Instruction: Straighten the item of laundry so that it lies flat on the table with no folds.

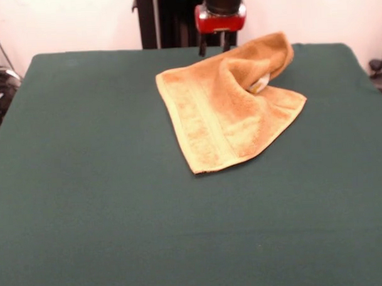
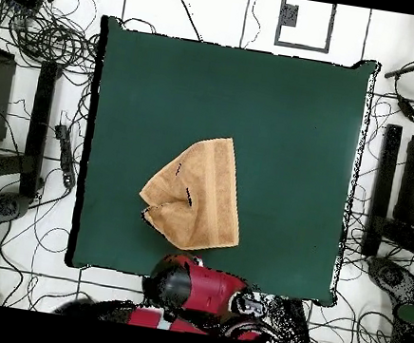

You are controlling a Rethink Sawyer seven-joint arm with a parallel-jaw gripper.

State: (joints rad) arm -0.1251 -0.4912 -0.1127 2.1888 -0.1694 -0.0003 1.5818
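Right now
Gripper (image 1: 214,47): fingers slightly apart, empty, raised at the table's (image 1: 86,184) edge.
Towel (image 1: 224,113): just beside and below it, its folded corner nearest.

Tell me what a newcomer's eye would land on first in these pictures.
The golden-orange towel stands out first against the dark green table: it lies toward the robot's side, one corner folded over and humped up, with a bit of white label showing under the fold. Next comes the red and black gripper, hanging just above the table's edge behind the towel and holding nothing.
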